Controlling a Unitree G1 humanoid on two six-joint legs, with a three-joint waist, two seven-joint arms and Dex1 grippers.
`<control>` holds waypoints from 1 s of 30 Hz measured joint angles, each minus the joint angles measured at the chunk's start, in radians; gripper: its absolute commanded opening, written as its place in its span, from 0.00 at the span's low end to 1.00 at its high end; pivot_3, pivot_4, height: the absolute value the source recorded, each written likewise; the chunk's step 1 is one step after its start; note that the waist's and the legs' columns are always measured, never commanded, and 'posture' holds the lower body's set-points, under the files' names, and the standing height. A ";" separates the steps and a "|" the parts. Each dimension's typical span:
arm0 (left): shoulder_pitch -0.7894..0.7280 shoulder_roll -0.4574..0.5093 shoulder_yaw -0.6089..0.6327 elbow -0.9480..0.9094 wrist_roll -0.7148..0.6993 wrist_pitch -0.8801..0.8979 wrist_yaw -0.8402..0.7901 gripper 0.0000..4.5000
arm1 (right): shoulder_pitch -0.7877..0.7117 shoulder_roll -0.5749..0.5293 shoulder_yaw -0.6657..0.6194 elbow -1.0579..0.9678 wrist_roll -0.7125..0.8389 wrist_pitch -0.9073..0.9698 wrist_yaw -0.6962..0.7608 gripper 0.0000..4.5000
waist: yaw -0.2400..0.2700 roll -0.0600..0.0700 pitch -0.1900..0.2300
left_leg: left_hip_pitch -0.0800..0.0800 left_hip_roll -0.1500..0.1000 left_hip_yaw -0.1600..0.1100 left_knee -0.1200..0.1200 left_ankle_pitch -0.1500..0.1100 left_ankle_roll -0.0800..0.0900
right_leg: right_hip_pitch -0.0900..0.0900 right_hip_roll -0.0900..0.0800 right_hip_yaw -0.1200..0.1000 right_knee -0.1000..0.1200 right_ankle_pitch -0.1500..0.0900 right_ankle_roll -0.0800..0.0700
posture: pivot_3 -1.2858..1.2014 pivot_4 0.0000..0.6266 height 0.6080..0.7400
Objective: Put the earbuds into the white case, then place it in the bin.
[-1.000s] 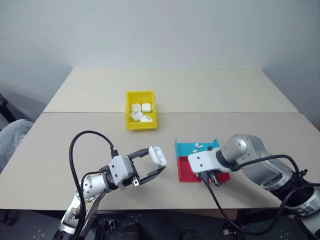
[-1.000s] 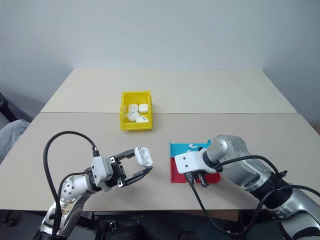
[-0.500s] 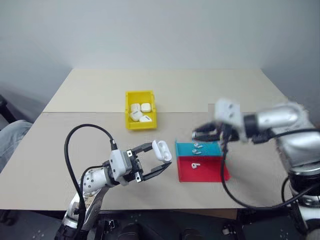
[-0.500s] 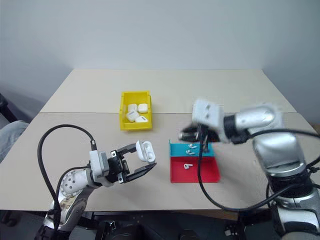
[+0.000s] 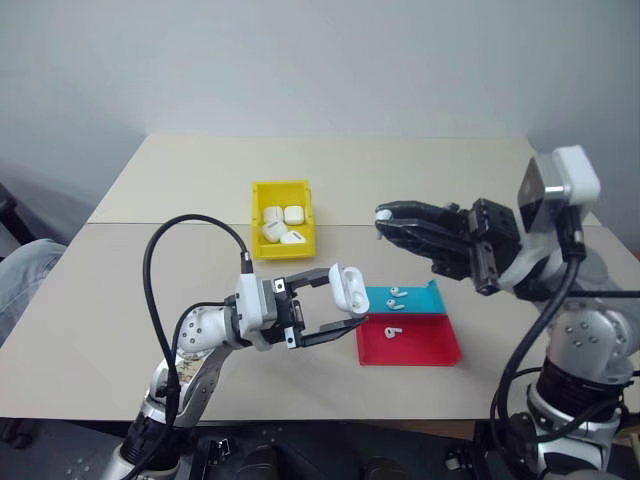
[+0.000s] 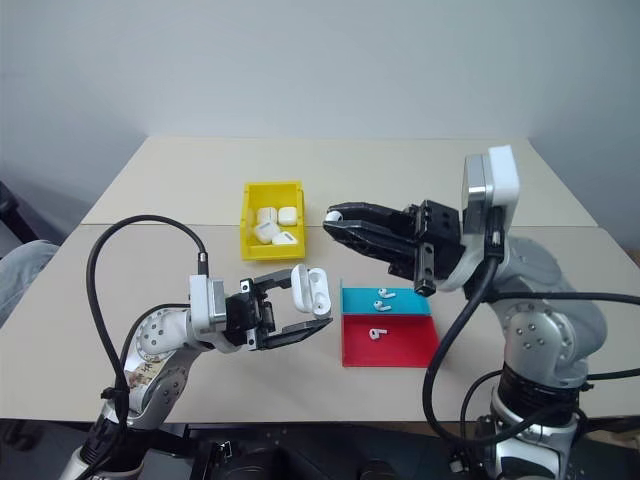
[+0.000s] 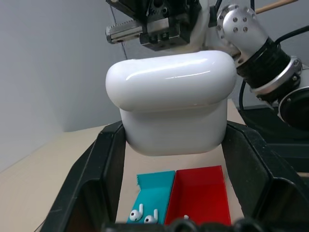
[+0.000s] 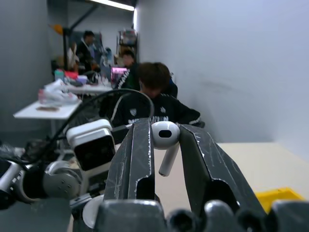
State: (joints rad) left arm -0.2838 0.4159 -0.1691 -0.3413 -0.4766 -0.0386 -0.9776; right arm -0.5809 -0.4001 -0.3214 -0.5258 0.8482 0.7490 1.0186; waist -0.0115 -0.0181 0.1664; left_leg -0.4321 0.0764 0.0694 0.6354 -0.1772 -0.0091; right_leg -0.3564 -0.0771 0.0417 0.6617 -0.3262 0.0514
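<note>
The right gripper (image 8: 164,145) has swung up off the trays, clamped on an earbud (image 8: 165,145), toward the case (image 5: 347,287) clamped in the left gripper (image 5: 343,306), ready for loading.

The white case (image 5: 347,288), lid flipped up, is clamped in the left tool (image 5: 340,304) above the bench (image 5: 120,300). The right tool (image 5: 386,222) is raised opposite it — three earbuds (image 5: 394,298) in the blue tray (image 5: 420,301) and red tray (image 5: 420,345) lie below.
</note>
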 measured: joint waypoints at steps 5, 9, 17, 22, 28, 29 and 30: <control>0.001 0.012 0.000 -0.047 -0.025 0.028 -0.007 0.61 | 0.068 0.000 0.075 -0.003 -0.018 -0.129 0.028 0.14 | -0.002 0.000 0.000 | 0.000 0.000 0.000 -0.001 0.000 0.000 | -0.001 0.000 0.000 0.000 0.000 0.000 | 0.52 0.24 1.00; 0.002 0.022 0.001 -0.078 -0.040 0.046 -0.010 0.61 | 0.097 -0.008 0.142 0.010 -0.064 -0.229 0.065 0.14 | -0.001 0.000 0.000 | 0.000 0.000 0.000 0.000 0.000 0.000 | 0.000 0.000 0.000 0.000 0.000 0.000 | 0.52 0.24 1.00; 0.003 0.033 0.003 -0.084 -0.040 0.068 -0.010 0.61 | 0.120 -0.037 0.203 0.067 -0.114 -0.358 0.101 0.14 | 0.000 0.000 0.000 | 0.000 0.000 0.000 -0.001 0.000 0.000 | 0.000 0.000 0.000 -0.001 0.000 0.000 | 0.52 0.24 1.00; 0.003 0.031 0.003 -0.084 -0.038 0.068 -0.007 0.61 | 0.129 -0.052 0.233 0.091 -0.136 -0.401 0.118 0.14 | -0.001 0.000 0.000 | 0.000 0.000 0.000 -0.001 0.000 0.000 | 0.000 0.000 0.000 0.000 0.000 0.000 | 0.52 0.24 1.00; 0.003 0.029 0.003 -0.083 -0.035 0.067 -0.004 0.61 | 0.137 -0.069 0.261 0.110 -0.162 -0.449 0.135 0.14 | 0.000 0.000 0.000 | 0.000 0.000 0.000 -0.001 0.000 0.000 | 0.000 0.000 0.000 -0.001 0.000 0.000 | 0.52 0.24 1.00; 0.003 0.029 0.003 -0.083 -0.034 0.067 -0.004 0.61 | 0.138 -0.070 0.262 0.113 -0.163 -0.455 0.136 0.14 | 0.000 0.000 0.000 | 0.000 0.000 0.000 -0.001 0.000 0.000 | 0.000 0.000 0.000 -0.001 0.000 0.000 | 0.52 0.24 1.00; 0.003 0.029 0.003 -0.082 -0.034 0.067 -0.005 0.61 | 0.140 -0.073 0.263 0.115 -0.163 -0.460 0.136 0.14 | 0.000 0.000 0.000 | 0.000 0.000 0.000 -0.001 0.000 0.000 | 0.000 0.000 0.000 -0.001 0.000 0.000 | 0.52 0.24 1.00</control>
State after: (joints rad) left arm -0.2807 0.4450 -0.1660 -0.4238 -0.5104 0.0286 -0.9823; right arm -0.4407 -0.4727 -0.0588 -0.4111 0.6855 0.2893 1.1549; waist -0.0117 -0.0181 0.1664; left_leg -0.4318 0.0765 0.0694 0.6347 -0.1771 -0.0093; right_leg -0.3566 -0.0769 0.0417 0.6610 -0.3264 0.0516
